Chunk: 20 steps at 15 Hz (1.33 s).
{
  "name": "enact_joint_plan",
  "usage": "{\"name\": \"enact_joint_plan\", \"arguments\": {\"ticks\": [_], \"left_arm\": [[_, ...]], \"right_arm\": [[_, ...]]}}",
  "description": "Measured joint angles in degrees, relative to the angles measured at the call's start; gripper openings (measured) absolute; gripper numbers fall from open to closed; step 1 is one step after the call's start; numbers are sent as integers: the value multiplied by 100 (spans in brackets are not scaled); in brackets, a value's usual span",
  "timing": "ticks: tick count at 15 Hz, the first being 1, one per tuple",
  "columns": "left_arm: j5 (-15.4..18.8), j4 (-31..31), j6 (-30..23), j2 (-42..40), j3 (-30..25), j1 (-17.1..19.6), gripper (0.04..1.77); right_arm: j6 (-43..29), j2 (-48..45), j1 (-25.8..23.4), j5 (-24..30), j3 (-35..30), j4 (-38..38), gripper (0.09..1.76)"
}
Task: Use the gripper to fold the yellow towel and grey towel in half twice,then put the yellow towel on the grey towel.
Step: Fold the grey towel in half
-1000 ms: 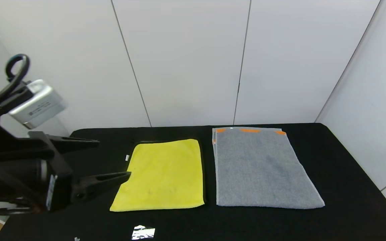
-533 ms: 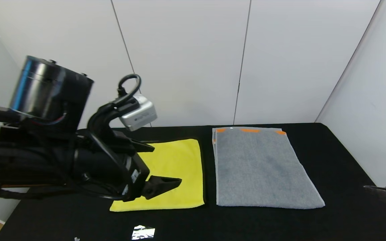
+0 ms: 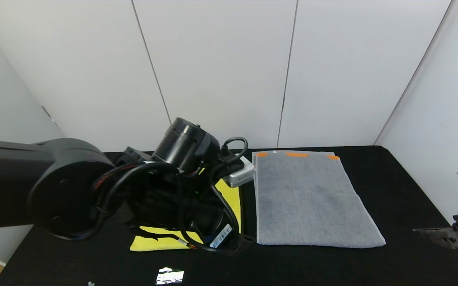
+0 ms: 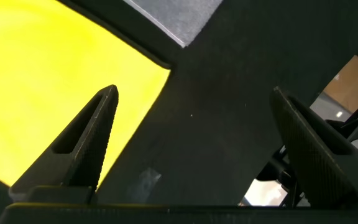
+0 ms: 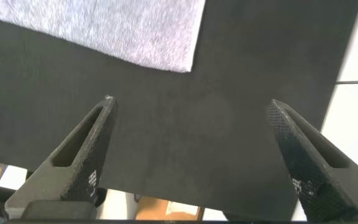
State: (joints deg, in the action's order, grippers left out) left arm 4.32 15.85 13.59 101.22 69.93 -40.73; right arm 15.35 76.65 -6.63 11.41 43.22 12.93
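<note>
The yellow towel (image 3: 231,194) lies flat at the table's middle left, mostly hidden in the head view by my left arm (image 3: 94,190). In the left wrist view my left gripper (image 4: 194,93) is open above the yellow towel's (image 4: 42,74) near right corner, one finger over the cloth and the other over bare table. The grey towel (image 3: 312,198) lies flat to the right, with orange blocks at its far end. My right gripper (image 3: 427,234) is open and empty by the table's right edge. In its wrist view it (image 5: 191,102) is just off the grey towel's (image 5: 104,25) near corner.
The table (image 3: 404,190) has a black cover. A shiny scrap (image 3: 169,275) lies near the front edge, also showing in the left wrist view (image 4: 143,180). White wall panels stand behind and to the right.
My left arm has swung right and down over the yellow towel, covering most of it. My right gripper has come further into view at the table's right edge.
</note>
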Motion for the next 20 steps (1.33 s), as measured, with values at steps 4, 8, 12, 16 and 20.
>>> {"name": "enact_joint_plan", "arguments": {"ticks": [4,8,12,16,20], "left_arm": [[-361,-6,-51,666,333,-277,172],[-551,18,-65,1151,555,-452,172],[-951,104,-68,1579,794,-541,172],[-1109,536,-90,1921,1198,-581,172],[-1112,563,-106,2274,1646,-618,172]], "right_arm": [[11,482,38,194,113,-13,172],[-5,918,226,143,140,-16,172],[-27,1306,444,96,193,-16,172],[-33,1720,484,52,344,-22,172],[-30,2089,485,-96,606,-16,172]]}}
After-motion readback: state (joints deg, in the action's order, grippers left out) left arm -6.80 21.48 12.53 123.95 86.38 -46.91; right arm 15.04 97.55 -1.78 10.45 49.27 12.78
